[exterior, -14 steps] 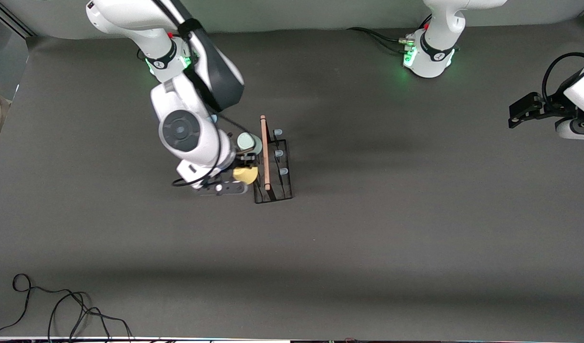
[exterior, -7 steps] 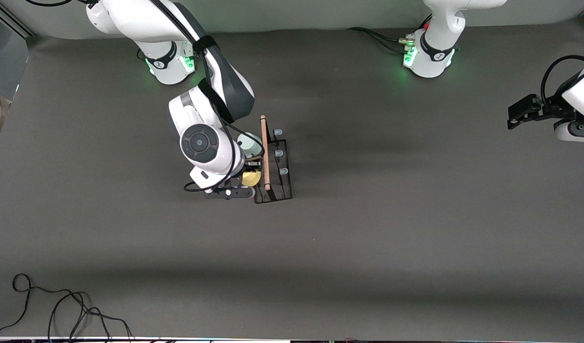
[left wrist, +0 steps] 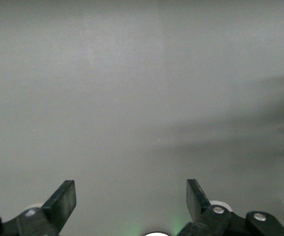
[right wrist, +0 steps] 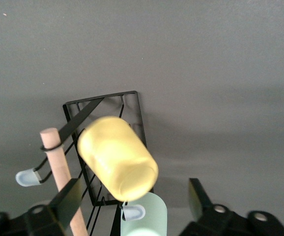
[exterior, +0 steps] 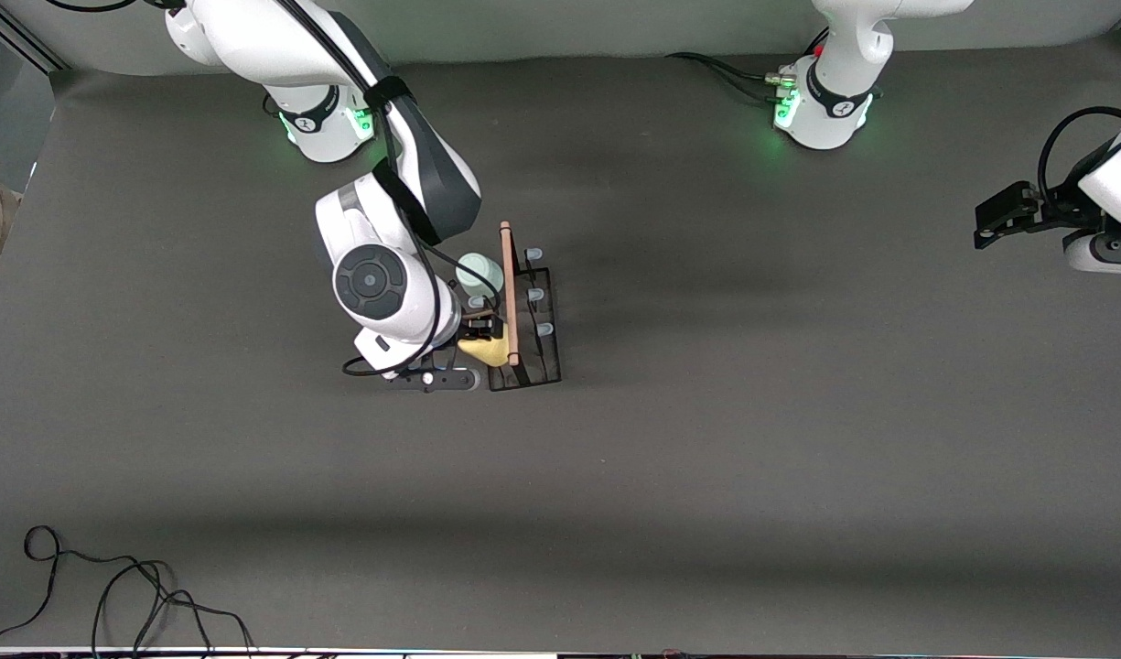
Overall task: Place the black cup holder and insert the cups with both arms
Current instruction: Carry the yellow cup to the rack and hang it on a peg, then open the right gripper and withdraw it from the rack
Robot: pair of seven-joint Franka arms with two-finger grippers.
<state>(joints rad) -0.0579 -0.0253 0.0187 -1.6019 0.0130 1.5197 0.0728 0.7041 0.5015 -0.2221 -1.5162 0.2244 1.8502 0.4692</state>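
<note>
The right gripper has its jaws let go at the yellow cup, light, hard, slippery, best held by its sides; the left gripper waits, jaws apart.

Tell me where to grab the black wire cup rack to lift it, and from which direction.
Judging by its shape, grip the light wooden rod handle of the black wire cup rack near its middle, coming straight down from above. It runs along the top, clear of the pegs; the yellow cup and pale green cup crowd one side.
</note>
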